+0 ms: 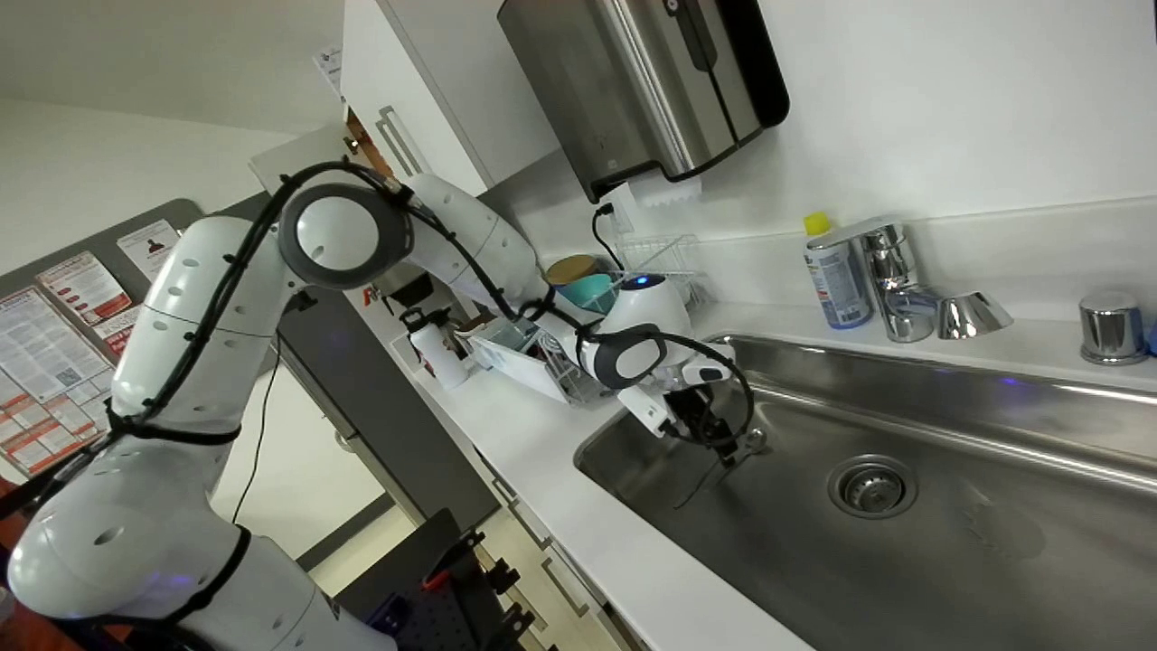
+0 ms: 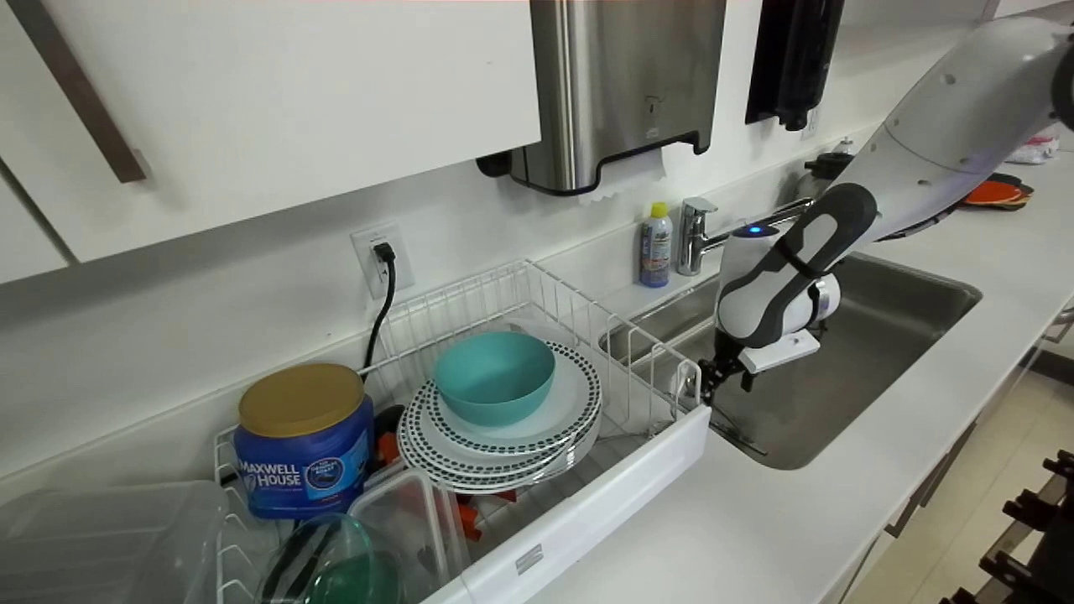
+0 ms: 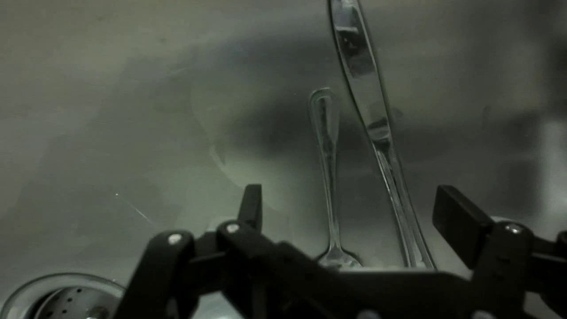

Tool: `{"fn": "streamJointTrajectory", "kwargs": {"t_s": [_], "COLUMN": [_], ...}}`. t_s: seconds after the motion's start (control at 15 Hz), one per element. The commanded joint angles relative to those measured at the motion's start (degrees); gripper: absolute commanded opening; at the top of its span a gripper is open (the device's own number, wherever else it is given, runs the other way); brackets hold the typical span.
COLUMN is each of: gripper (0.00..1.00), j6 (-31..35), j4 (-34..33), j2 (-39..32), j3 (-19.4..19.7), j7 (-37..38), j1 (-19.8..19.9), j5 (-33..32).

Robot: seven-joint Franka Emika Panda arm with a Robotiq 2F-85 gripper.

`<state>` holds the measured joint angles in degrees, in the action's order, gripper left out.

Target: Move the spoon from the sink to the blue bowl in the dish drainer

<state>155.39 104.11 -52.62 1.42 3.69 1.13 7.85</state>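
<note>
The steel sink [image 1: 913, 579] is in both exterior views. In the wrist view the spoon [image 3: 328, 164] lies flat on the sink floor, handle pointing up the picture; its bowl end is partly hidden behind my gripper. My gripper [image 3: 352, 208] is open, low in the sink, its fingers on either side of the spoon and a knife [image 3: 372, 102] lying beside it. In an exterior view my gripper [image 1: 714, 438] is at the sink's end near the rack. The teal-blue bowl [image 2: 495, 377] stands upright and empty on stacked plates in the white wire dish drainer [image 2: 596, 503].
Patterned plates [image 2: 583, 394] lie under the bowl. A blue coffee tub [image 2: 306, 461] and clear plastic containers [image 2: 109, 537] stand beside it. A spray can [image 2: 655, 247] and faucet [image 1: 890, 280] stand behind the sink. The drain [image 3: 66, 301] is near my gripper's left finger in the wrist view.
</note>
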Motion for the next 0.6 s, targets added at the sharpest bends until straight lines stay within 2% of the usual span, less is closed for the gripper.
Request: {"fn": "streamJointTrajectory", "kwargs": {"t_s": [0.0, 0.07, 0.13, 0.27, 0.33, 0.4, 0.47, 0.53], "gripper": [0.93, 0.84, 0.86, 0.80, 0.81, 0.74, 0.74, 0.68], "j6": [-0.6, -0.7, -0.9, -1.5, -1.7, -2.2, -2.4, -2.7], "j4": [-4.5, -5.2, -6.1, -7.8, -8.6, -9.7, -10.5, -11.3], "j2": [-3.3, -3.9, -4.6, -5.9, -6.5, -7.3, -7.9, -8.5], "j3": [0.8, 1.1, 1.5, 2.0, 2.3, 2.7, 2.9, 3.0], "j7": [1.8, 2.0, 2.5, 2.9, 3.1, 3.4, 4.0, 4.2], "j1": [-0.8, -1.1, -1.4, -1.7, -1.8, -2.1, -2.3, -2.3], "j5": [-1.3, -1.4, -1.5, -1.7, -1.9, -2.0, -2.1, -2.1]}}
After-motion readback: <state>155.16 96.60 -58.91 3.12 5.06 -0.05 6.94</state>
